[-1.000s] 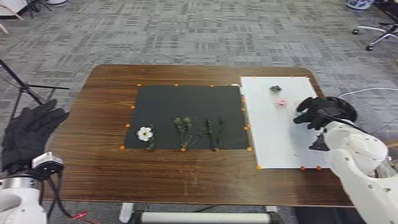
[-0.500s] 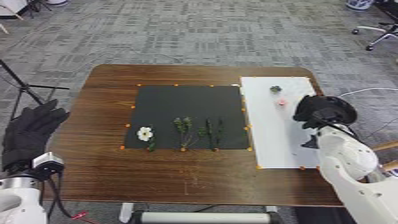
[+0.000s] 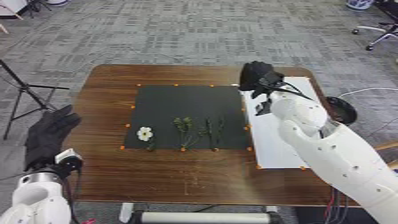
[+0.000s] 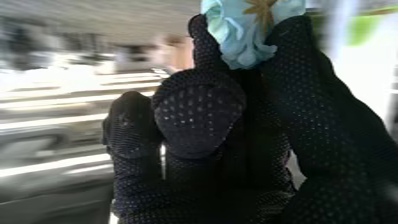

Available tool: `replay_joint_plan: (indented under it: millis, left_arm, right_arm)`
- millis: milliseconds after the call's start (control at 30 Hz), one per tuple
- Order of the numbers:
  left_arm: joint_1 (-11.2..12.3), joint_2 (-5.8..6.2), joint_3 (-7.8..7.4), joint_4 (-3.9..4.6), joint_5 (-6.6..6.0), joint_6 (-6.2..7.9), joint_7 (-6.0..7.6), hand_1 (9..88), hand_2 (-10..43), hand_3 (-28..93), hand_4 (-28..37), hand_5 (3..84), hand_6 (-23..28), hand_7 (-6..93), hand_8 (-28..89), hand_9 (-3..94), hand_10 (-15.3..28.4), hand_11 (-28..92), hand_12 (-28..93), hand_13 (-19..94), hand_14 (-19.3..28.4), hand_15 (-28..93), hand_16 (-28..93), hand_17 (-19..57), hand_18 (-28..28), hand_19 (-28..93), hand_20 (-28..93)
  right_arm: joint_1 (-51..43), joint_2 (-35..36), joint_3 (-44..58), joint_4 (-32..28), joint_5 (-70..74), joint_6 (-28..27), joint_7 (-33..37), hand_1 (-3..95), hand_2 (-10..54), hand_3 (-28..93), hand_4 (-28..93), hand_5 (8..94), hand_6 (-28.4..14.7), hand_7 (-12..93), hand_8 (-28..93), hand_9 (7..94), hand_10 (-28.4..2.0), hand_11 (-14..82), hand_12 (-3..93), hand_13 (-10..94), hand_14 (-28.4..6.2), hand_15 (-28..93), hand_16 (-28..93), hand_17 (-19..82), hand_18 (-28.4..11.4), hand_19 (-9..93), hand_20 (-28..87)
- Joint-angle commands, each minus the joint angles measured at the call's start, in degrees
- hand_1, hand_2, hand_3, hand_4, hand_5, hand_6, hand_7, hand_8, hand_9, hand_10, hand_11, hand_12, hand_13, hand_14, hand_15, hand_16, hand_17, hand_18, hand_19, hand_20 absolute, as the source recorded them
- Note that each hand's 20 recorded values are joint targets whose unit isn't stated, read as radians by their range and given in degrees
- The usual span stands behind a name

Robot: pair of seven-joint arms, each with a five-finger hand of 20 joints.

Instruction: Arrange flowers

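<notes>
Holding nothing, my left hand (image 3: pixel 51 135) is at the left side of the brown table (image 3: pixel 98 175), its fingers loose and extended, pointing away from me. On the table lies a black mat (image 3: pixel 173 102) with small orange markers around its border. At the left of its near part I have a white flower (image 3: pixel 145 133), a bit of green just beside it. Next along are thin, leafy green sprigs (image 3: pixel 184 134), then darker green stems (image 3: pixel 213 135), all lying lengthwise, pointing away from me.

To the right of the mat is a white sheet (image 3: pixel 274 152). My right hand (image 3: pixel 259 76) is above its far end, near the mat's far right corner, my forearm slanting across the sheet from the near right. Up close in the right wrist view, I have a light blue flower (image 4: pixel 242 31) pinched between the tips of my gloved fingers, a brown star-shaped piece (image 4: pixel 260 9) against its petals. Farthest right, a round black object (image 3: pixel 344 111) sits by the table's right edge.
</notes>
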Motion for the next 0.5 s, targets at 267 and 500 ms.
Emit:
replay_joint_plan:
  millis: [267,500]
  left_arm:
    - [-0.2,-0.62,-0.54,0.07,0.28,-3.35,-0.75,17.8,30.6,69,-28.3,50.9,3.1,16.3,-7,50.9,15.3,25,16,40,18.5,24,1,6.2,12.4,13,17]
    - [-1.81,-0.46,1.22,0.69,0.43,-3.31,-1.01,17.8,30.7,69,-28.3,50.9,3.2,16.1,-7,50.9,15.4,25,16,40,18.6,24,1,6.3,12.3,13,17]
  right_arm:
    - [5.33,-23.24,-10.22,4.28,-9.05,-8.4,-9.32,55.1,-9.5,60,-16,80.9,2.3,16,5,83.3,-9.4,8.5,23.0,88,-2.6,57,31,52,-18.3,93,50]
    - [1.36,-29.33,-8.43,8.74,-15.07,-10.49,-13.19,55.1,-9.5,60,-17,80.9,2.5,16,4,83.4,-9.3,8.4,22.9,89,-2.5,58,31,52,-18.1,93,51]
